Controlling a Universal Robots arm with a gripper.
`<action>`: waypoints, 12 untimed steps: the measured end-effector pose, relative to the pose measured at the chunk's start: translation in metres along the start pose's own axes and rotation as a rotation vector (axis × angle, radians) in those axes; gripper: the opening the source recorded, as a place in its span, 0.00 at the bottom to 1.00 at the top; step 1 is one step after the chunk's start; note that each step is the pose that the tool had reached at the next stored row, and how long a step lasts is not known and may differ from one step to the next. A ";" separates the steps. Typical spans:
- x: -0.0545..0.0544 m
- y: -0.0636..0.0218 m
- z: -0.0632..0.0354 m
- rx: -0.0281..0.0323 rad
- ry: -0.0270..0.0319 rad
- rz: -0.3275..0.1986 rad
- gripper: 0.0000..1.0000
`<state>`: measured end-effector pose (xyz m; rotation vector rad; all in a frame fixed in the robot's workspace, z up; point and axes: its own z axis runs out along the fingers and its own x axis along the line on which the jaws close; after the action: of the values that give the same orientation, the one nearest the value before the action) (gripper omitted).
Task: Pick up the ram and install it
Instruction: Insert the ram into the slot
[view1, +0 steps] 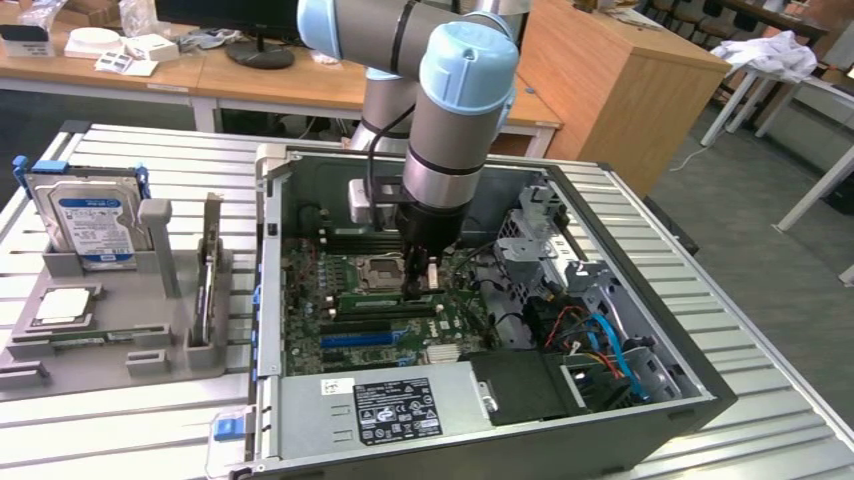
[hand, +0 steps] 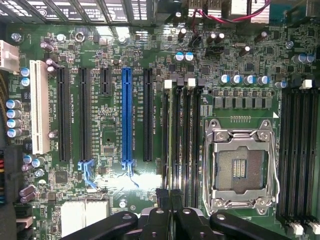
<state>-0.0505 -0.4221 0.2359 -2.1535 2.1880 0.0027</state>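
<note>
The gripper reaches down into the computer case. Its fingers are close together, pinching the ram by its thin edge, so it stands straight in line with a memory slot, just beside the CPU socket — pushed in or not, I cannot tell.

Green motherboard bearing one blue slot, one white slot, black others; lighter green ram; silver arm, pale-blue caps; blue-labelled silver hard drive at 9 o'clock of the dark-grey case; grey tray; ribbed silver bench.
</note>
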 end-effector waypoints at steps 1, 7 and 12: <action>0.000 0.0000 0.0000 0.0001 0.0002 0.002 0.13; 0.000 0.0000 0.0000 0.0003 0.0003 0.006 0.13; 0.000 -0.0002 0.0000 -0.0015 0.0003 0.005 0.13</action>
<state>-0.0503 -0.4222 0.2359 -2.1488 2.1944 0.0043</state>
